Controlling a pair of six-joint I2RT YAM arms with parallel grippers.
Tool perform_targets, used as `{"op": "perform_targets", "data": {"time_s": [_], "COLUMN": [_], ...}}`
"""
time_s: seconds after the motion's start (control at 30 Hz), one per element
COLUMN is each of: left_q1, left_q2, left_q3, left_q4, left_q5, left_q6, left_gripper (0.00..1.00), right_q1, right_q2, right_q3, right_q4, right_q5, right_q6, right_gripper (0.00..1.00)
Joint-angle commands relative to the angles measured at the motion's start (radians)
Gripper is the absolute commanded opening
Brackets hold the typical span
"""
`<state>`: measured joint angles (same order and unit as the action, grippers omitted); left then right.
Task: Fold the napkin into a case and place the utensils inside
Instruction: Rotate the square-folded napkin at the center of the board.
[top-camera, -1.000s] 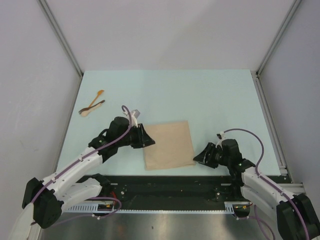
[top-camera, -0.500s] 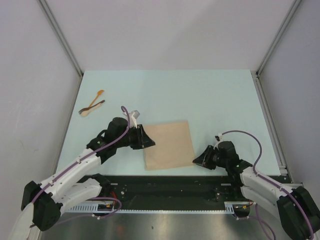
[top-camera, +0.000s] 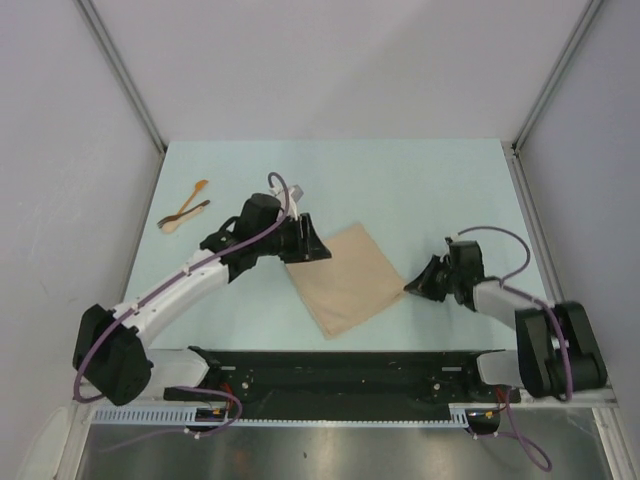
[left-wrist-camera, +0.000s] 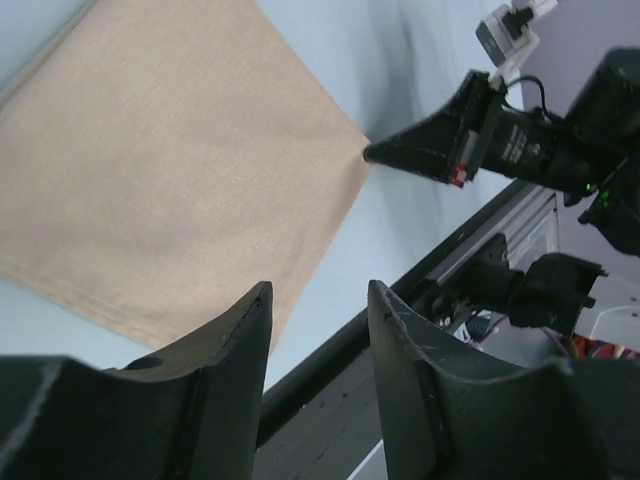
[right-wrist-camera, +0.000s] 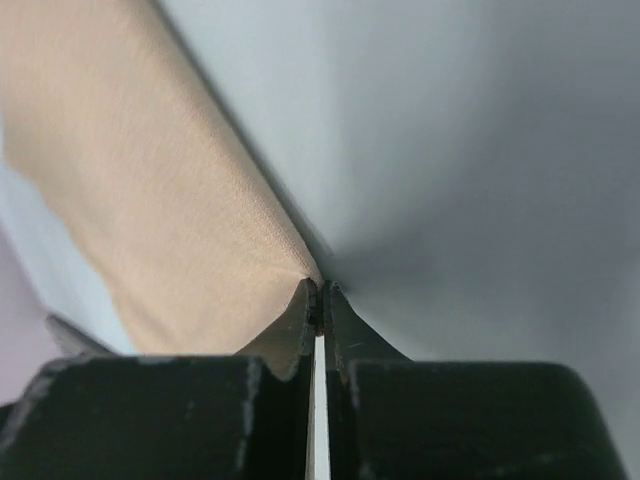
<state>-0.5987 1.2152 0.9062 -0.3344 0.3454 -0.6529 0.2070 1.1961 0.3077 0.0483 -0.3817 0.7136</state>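
Jaws of right gripper (top-camera: 407, 289) pinch the napkin (top-camera: 345, 280) corner.

L jaws parted, R jaws pinched shut

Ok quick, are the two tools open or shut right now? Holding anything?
Left tool: open, holding nothing.
Right tool: shut, pinching a corner of the napkin.

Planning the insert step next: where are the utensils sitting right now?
In the top view, the utensils lie crossed near the far-left edge of the table, well apart from the napkin at centre.
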Motion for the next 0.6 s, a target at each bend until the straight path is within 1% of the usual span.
{"op": "perform_targets", "data": {"time_s": [0.0, 0.03, 0.07, 0.1, 0.13, 0.17, 0.2, 0.23, 0.27, 0.3, 0.33, 0.37, 0.43, 0.47, 0.5, 0.53, 0.57], "left_q1": [0.023, 0.042, 0.051, 0.068, 0.077, 0.083, 0.091, 0.096, 0.099, 0.108, 0.111, 0.115, 0.12, 0.12, 0.12, 0.12, 0.12], "left_q2": [0.128, 0.156, 0.199, 0.225, 0.253, 0.279, 0.335, 0.363, 0.395, 0.441, 0.466, 0.481, 0.524, 0.535, 0.546, 0.553, 0.553], "left_q3": [0.138, 0.17, 0.184, 0.198, 0.23, 0.249, 0.264, 0.298, 0.315, 0.329, 0.353, 0.358, 0.376, 0.381, 0.382, 0.373, 0.359], "left_q4": [-0.009, -0.012, -0.014, -0.012, -0.015, -0.024, -0.035, -0.046, -0.055, -0.07, -0.077, -0.066, -0.069, -0.074, -0.077, -0.081, -0.069], "left_q5": [0.018, 0.017, 0.015, 0.023, 0.029, 0.023, 0.014, 0.006, -0.003, -0.031, -0.043, -0.052, -0.08, -0.082, -0.095, -0.101, -0.103], "left_q6": [0.067, 0.071, 0.075, 0.078, 0.082, 0.091, 0.094, 0.102, 0.108, 0.108, 0.107, 0.102, 0.098, 0.105, 0.107, 0.107, 0.113], "left_gripper": [0.5, 0.51, 0.54, 0.56, 0.57, 0.59, 0.59, 0.59, 0.6, 0.6, 0.6, 0.61, 0.62, 0.63, 0.63, 0.64, 0.65], "right_q1": [-0.096, -0.109, -0.113, -0.118, -0.124, -0.124, -0.123, -0.126, -0.124, -0.126, -0.126, -0.124, -0.123, -0.123, -0.123, -0.123, -0.126], "right_q2": [0.287, 0.35, 0.422, 0.542, 0.616, 0.678, 0.785, 0.833, 0.868, 0.935, 0.962, 0.993, 1.06, 1.074, 1.079, 1.065, 1.051], "right_q3": [0.307, 0.464, 0.523, 0.598, 0.672, 0.834, 0.903, 0.969, 1.096, 1.148, 1.206, 1.301, 1.398, 1.432, 1.487, 1.498, 1.498], "right_q4": [-0.16, -0.226, -0.234, -0.237, -0.301, -0.336, -0.361, -0.407, -0.421, -0.426, -0.432, -0.432, -0.429, -0.436, -0.453, -0.487, -0.502], "right_q5": [-0.017, -0.04, -0.064, -0.112, -0.127, -0.137, -0.146, -0.146, -0.14, -0.135, -0.137, -0.152, -0.199, -0.194, -0.165, -0.125, -0.044], "right_q6": [-0.27, -0.311, -0.356, -0.379, -0.406, -0.464, -0.485, -0.5, -0.512, -0.516, -0.516, -0.51, -0.482, -0.47, -0.453, -0.451, -0.451], "right_gripper": [0.0, 0.0, 0.0, 0.0, 0.0, 0.0, 0.0, 0.0, 0.0, 0.0, 0.0, 0.01, 0.02, 0.1, 0.17, 0.25, 0.38]}}
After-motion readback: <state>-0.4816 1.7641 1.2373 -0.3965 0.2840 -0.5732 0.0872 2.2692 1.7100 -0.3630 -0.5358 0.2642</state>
